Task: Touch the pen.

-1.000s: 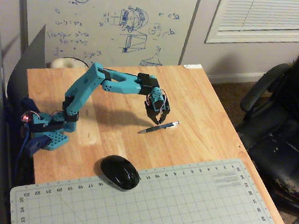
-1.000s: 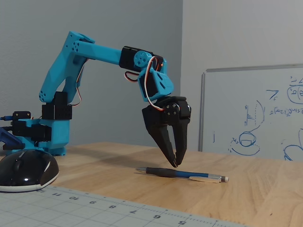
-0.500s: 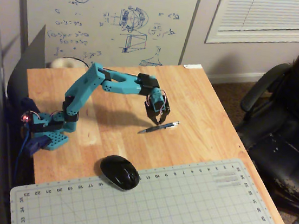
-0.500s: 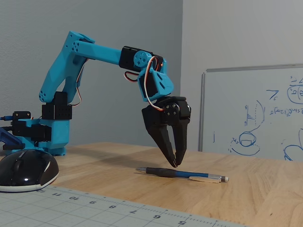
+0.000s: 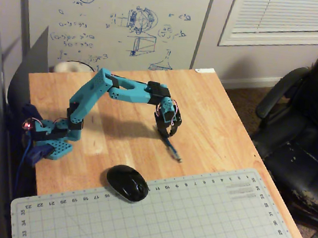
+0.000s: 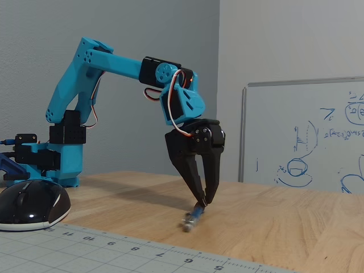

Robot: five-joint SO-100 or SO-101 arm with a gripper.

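The thin dark pen (image 5: pixel 174 150) lies on the wooden table just in front of the arm, with its pale tip pointing toward the cutting mat. In the low fixed view the pen (image 6: pixel 193 218) lies end-on toward the camera. My blue arm reaches forward and down. Its black gripper (image 5: pixel 169 134) points at the table over the pen's far end. In the low fixed view the gripper (image 6: pixel 203 203) has its fingertips drawn together, resting on the pen's far end. The fingers (image 6: pixel 187 168) hold nothing.
A black mouse (image 5: pixel 128 183) sits at the mat's edge, also in the low view (image 6: pixel 28 205). A grey-green cutting mat (image 5: pixel 193 222) covers the table's near part. An office chair (image 5: pixel 313 115) stands to the right. A whiteboard (image 5: pixel 113 20) leans behind the table.
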